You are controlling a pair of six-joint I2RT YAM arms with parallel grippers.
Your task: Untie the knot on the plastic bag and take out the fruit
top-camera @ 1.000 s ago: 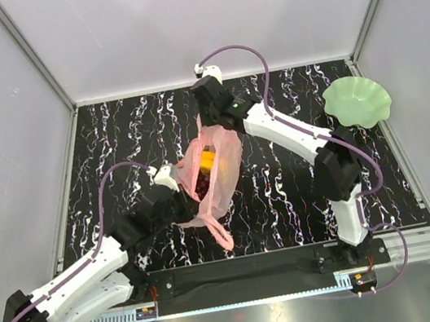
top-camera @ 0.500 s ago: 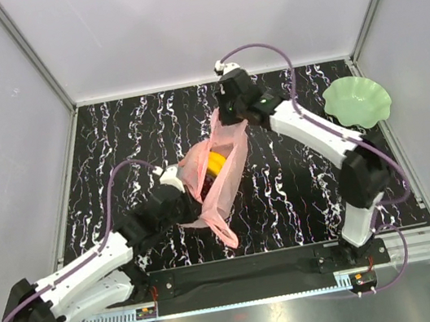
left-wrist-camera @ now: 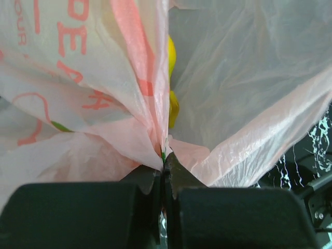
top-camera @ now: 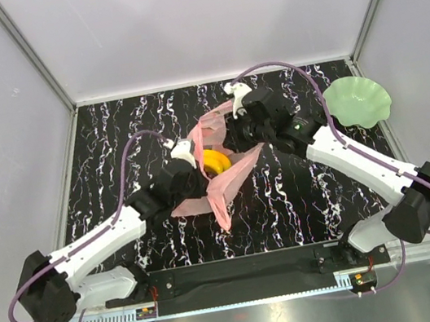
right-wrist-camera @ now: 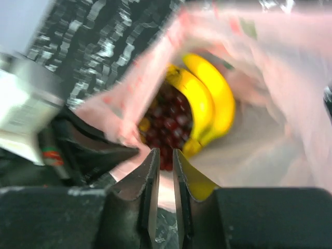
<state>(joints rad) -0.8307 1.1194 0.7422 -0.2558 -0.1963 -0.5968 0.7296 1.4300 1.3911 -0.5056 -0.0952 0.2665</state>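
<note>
**Thin translucent pink plastic bag [top-camera: 226, 180] pinched by left hand [left-wrist-camera: 164, 158], fruit showing inside**

Crinkled and printed in red, the plastic bag lies in the middle of the black, white-veined marble worktop [top-camera: 112, 137]. Its mouth is spread wide between the two arms. The left hand is clamped tight on a gathered fold of film at the bag's near-left edge. Both its fingers are pressed together, and the pink plastic fans out from them. The right hand [right-wrist-camera: 165, 153] sits at the bag's far-right edge, over the opening. Its fingers stand close with a slim gap, and the blurred wrist view does not show whether film is caught between them. Inside the bag lie curved yellow bananas [right-wrist-camera: 210, 101] and, touching them, a dark red-purple grape bunch [right-wrist-camera: 168, 124]. A wavy green plate [top-camera: 358, 101] rests at the far right of the worktop, well apart from the bag.
</note>
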